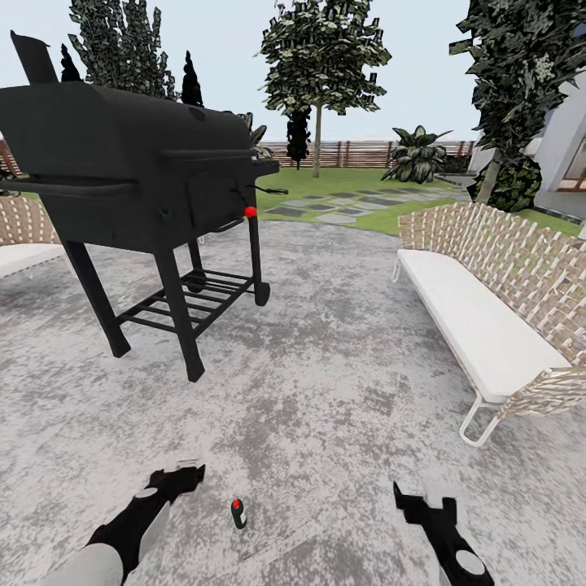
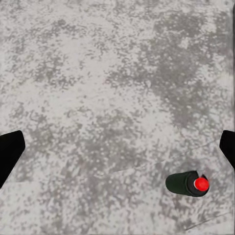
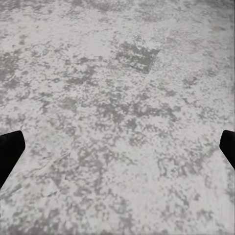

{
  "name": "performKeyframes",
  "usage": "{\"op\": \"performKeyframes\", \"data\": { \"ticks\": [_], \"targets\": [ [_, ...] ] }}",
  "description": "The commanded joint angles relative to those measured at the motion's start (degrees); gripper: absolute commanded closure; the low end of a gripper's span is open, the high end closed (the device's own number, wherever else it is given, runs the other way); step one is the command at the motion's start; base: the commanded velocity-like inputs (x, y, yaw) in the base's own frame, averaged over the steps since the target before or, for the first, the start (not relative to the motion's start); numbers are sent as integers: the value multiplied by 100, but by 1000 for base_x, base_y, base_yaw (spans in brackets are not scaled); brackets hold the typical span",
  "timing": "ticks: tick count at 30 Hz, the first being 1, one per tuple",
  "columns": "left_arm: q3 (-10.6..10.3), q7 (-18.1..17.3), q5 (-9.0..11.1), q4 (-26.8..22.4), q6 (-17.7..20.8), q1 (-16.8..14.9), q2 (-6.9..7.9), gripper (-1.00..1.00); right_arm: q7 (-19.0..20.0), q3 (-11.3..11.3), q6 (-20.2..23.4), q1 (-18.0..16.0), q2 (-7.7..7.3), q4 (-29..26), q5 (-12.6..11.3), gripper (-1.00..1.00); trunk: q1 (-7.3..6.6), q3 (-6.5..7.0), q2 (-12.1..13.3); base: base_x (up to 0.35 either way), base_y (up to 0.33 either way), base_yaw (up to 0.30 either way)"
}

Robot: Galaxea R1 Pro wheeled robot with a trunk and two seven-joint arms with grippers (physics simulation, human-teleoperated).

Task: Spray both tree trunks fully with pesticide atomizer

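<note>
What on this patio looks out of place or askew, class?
The pesticide atomizer stands upright on the grey paving, between the left gripper and right gripper. The grill and bench look normal.

No readable text, labels or signs.

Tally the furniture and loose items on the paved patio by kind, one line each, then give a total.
Black barbecue grill: 1
Woven benches with white cushions: 2, one on the robot's right, one partly in view on its left
Pesticide atomizer, dark green with a red top, standing upright on the paving: 1
Total: 4
</note>
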Motion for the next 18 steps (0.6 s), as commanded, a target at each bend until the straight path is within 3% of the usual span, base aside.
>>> {"op": "performKeyframes", "data": {
  "ticks": [1,3,5,6,7,9,13,18],
  "targets": [
    [2,0,31,-5,-4,-15,1,-100,4,-5,64,-48,0,-11,14,-100,-1,-5,-2,0,0,0],
    [1,-20,31,3,-22,-44,7,-100,11,1,218,-172,-2,-36,44,-100,-1,-5,-2,0,0,0],
    [2,-34,32,37,-40,-23,12,-100,18,30,311,-263,-2,-46,272,-100,-1,-5,-2,0,0,0],
    [2,-40,35,40,-47,18,12,-100,19,52,332,-285,-4,-38,461,-100,-1,-5,-2,0,0,0],
    [7,-46,32,14,-54,107,1,-100,15,74,355,-309,-4,8,948,-100,-1,-5,-2,0,0,0],
    [9,-48,31,3,-60,150,-6,-100,3,79,359,-319,-2,21,1353,-100,-1,-5,-2,0,0,0],
    [2,-49,34,-8,-66,175,-7,-100,-3,64,365,-324,11,39,1617,-100,-1,-5,-2,61,-6,0],
    [-9,-50,31,-5,-66,179,5,-100,-3,43,362,-325,22,61,1647,-100,-1,-5,-2,264,-106,0]
  ]
}}
